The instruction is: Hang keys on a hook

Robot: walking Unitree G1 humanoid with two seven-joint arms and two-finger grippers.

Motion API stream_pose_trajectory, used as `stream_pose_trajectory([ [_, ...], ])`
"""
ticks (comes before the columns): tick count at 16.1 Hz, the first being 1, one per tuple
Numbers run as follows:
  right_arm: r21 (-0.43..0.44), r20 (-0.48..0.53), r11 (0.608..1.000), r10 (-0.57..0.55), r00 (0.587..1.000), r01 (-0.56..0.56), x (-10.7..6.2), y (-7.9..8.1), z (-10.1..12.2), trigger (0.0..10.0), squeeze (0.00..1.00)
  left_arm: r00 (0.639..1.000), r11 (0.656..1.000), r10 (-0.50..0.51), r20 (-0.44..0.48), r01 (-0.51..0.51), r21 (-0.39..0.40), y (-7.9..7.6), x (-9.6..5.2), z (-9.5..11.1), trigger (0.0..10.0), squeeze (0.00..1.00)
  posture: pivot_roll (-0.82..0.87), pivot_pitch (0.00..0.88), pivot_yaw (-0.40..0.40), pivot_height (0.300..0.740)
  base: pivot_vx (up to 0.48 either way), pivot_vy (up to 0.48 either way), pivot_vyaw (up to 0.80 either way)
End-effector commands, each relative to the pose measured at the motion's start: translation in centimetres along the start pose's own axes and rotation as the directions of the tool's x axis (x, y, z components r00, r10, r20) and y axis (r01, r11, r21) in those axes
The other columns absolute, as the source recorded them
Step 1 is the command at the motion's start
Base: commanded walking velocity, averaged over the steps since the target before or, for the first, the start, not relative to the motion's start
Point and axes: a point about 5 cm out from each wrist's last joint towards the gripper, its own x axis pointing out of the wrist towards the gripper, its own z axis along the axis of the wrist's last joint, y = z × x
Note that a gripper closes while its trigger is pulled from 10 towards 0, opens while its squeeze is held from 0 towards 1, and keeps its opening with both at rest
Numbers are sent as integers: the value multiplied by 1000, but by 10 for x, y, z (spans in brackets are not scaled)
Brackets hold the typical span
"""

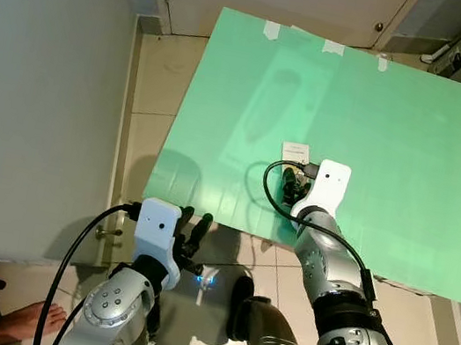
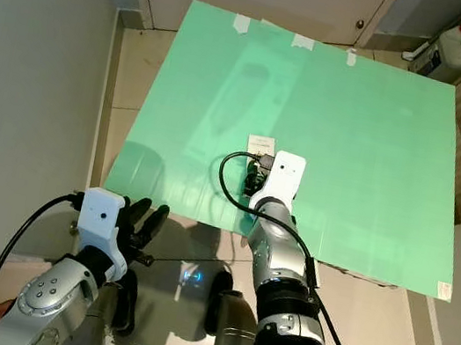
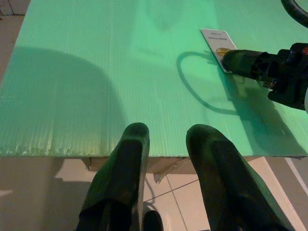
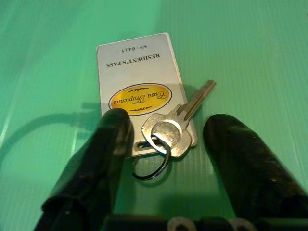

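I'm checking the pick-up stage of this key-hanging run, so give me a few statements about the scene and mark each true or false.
1. The right end effector has its fingers spread on either side of the key. True.
2. The key lies partly on a white pass card. True.
3. The board under the card is blue. False: it is green.
4. The left end effector is holding the key ring. False: it is open near the board's edge, holding nothing.
5. The key is already lifted off the board. False: it lies flat on the card.
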Motion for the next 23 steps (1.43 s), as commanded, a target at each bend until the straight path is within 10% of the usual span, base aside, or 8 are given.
stream_pose_trajectory([
  [1, 32, -87, 999, -25, 996, 28, -3, -6, -18, 0, 0, 1000, 1000, -3, -12, 3, -9, -4, -4, -2, 10000, 0, 88, 417, -33, 740, 0, 0, 0],
  [18, 200, -49, 976, -79, 996, 88, 3, -22, 2, 0, 0, 1000, 1000, -5, -7, 4, -8, -2, 1, -1, 10000, 0, 74, 395, -32, 740, 0, 0, 0],
  [23, 409, 12, 912, -45, 999, 36, 3, -25, 18, 0, 0, 1000, 1000, -1, -3, 1, -9, 0, 2, 0, 10000, 0, 73, 383, -34, 740, 0, 0, 0],
])
